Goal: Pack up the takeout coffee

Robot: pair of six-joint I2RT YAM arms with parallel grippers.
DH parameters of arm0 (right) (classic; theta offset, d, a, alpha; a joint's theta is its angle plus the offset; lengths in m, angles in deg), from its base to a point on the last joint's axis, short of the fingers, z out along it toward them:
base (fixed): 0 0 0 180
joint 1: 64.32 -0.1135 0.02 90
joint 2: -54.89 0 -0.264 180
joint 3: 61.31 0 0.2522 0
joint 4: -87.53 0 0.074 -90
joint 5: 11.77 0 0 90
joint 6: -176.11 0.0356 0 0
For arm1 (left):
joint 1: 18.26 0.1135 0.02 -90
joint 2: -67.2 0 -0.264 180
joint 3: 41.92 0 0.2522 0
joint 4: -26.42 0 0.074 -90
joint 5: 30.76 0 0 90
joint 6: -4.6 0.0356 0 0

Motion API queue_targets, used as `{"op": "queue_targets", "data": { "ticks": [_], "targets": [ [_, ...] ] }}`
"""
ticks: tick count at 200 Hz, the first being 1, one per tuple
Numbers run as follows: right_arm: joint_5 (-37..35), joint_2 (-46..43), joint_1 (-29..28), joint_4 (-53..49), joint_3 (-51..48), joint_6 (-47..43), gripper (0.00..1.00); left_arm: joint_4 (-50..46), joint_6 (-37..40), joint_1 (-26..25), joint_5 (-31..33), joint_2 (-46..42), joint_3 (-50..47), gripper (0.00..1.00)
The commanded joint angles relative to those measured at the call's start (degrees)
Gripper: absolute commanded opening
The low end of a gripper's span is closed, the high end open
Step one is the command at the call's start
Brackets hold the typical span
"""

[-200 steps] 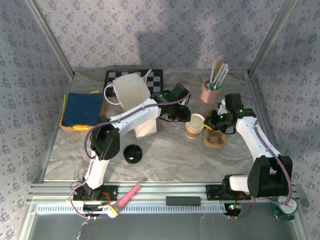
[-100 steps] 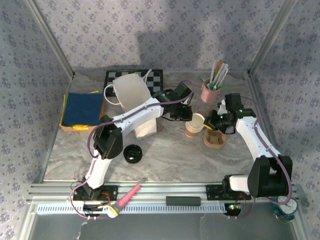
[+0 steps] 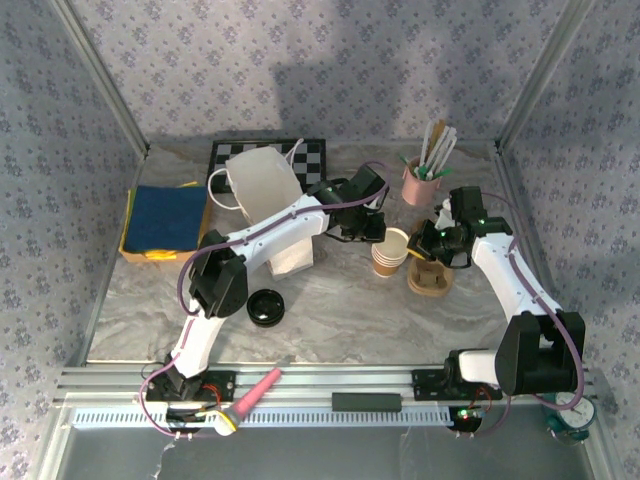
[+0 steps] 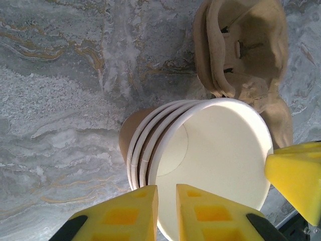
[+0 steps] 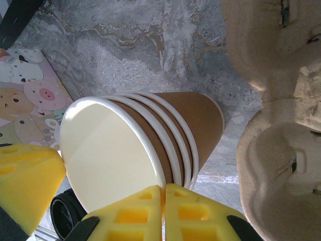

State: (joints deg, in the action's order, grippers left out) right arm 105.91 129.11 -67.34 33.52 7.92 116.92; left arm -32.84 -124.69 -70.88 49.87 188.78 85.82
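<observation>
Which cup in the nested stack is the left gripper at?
The topmost cup: its rim is at the left gripper's open fingers, and its white inside is open to view. The other cups nest beneath it, showing just rims.

Cup stack (image 3: 389, 256): tan-brown outside, cream inside. Tabletop (image 3: 340, 300): grey marbling. Board (image 3: 312, 158): black-white checks. Cloth (image 3: 165, 218): blue. Left gripper (image 3: 374, 230) fingers (image 4: 120, 213): yellow.
</observation>
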Motion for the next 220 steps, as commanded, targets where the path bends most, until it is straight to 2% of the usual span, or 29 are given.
{"op": "queue_targets", "data": {
  "ticks": [1, 40, 86, 122, 162, 220],
  "targets": [
    [-0.55, -0.74, -0.15, -1.32, 0.88, -0.84, 0.07, -2.35, 1.01, -0.55, 0.99, 1.00, 1.17, 0.22],
    [-0.70, -0.74, -0.18, -1.41, 0.71, -0.92, 0.07, -2.29, 1.13, -0.55, 3.77, -0.82, 1.25, 0.27],
    [-0.57, -0.50, -0.18, -0.98, 0.56, -0.77, 0.07, -4.51, 0.95, -0.55, 4.00, 1.47, 2.33, 0.27],
    [-0.64, -0.49, -0.16, -1.17, 0.44, -0.97, 0.07, -2.37, 0.79, -0.55, 5.02, -0.11, 0.49, 0.28],
    [-0.51, -0.51, -0.14, -0.84, 0.26, -0.66, 0.07, -2.75, 0.77, -0.55, 2.22, 1.81, 1.80, 0.20],
    [-0.50, -0.46, -0.14, -0.71, 0.33, -0.58, 0.07, -2.67, 0.80, -0.56, 1.47, 2.43, 2.48, 0.17]
  ]
}}
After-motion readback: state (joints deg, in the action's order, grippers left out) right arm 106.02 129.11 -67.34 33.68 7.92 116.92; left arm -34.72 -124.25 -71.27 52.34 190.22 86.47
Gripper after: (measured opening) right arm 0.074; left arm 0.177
